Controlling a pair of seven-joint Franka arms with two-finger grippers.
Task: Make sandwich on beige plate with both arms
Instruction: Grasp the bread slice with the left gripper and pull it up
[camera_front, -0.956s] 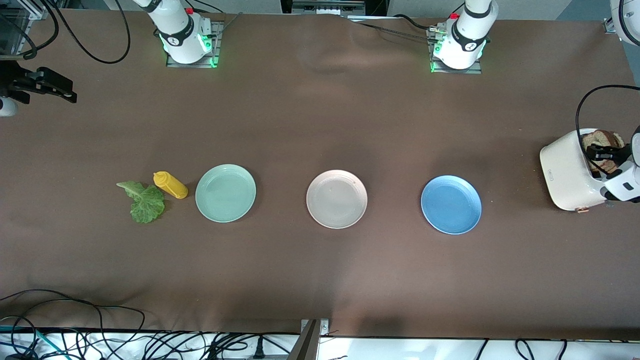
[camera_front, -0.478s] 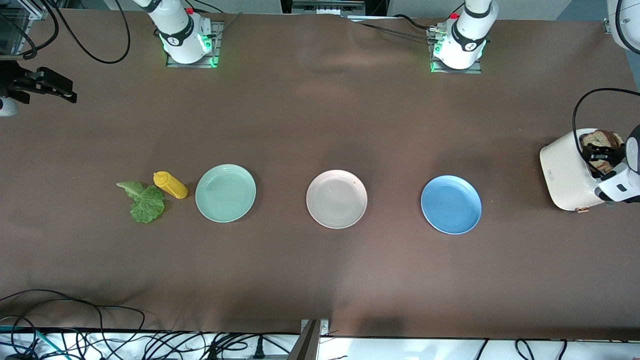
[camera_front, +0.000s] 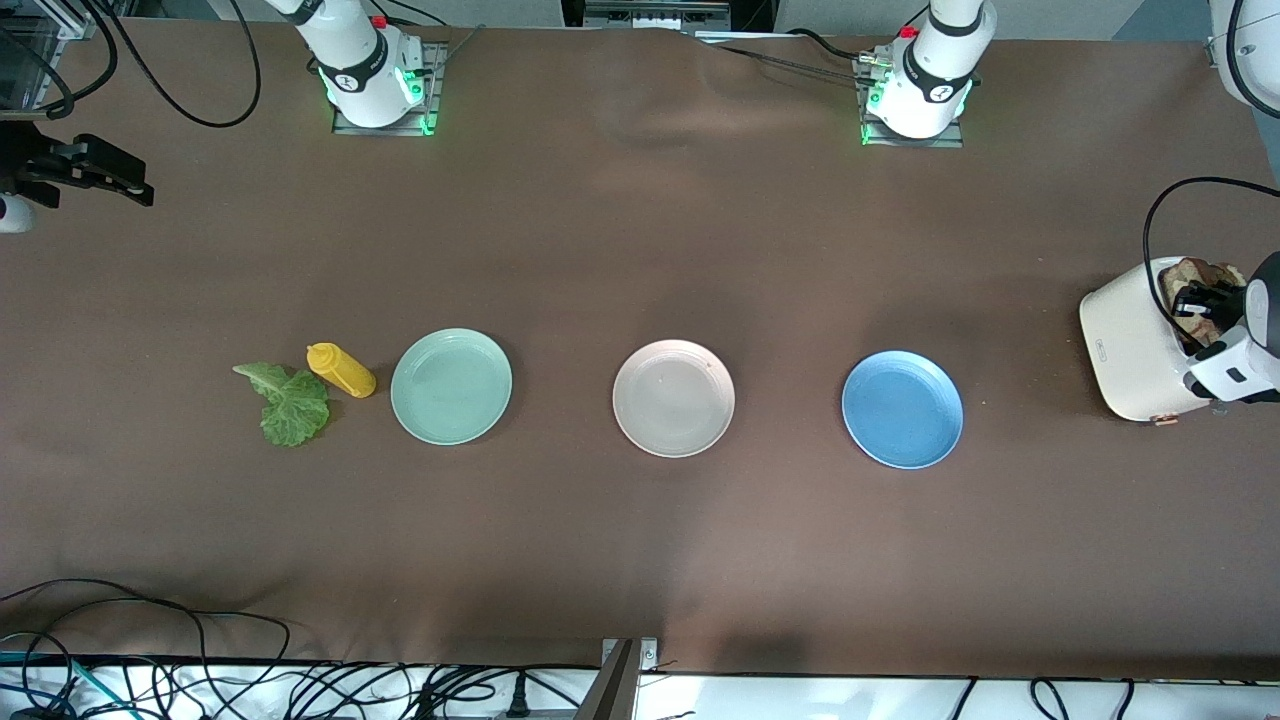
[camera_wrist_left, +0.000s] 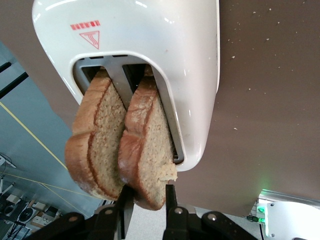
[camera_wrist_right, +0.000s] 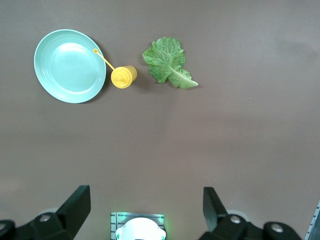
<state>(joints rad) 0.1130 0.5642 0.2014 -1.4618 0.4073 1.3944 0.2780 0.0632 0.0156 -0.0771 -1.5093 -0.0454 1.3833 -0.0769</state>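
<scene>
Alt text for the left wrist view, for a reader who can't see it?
The left gripper has its fingers on either side of one of two bread slices standing in a white toaster on a brown table.

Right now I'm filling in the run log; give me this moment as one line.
left gripper: closing on bread slice in toaster | right gripper: open, waiting | beige plate: bare | lettuce: on table
</scene>
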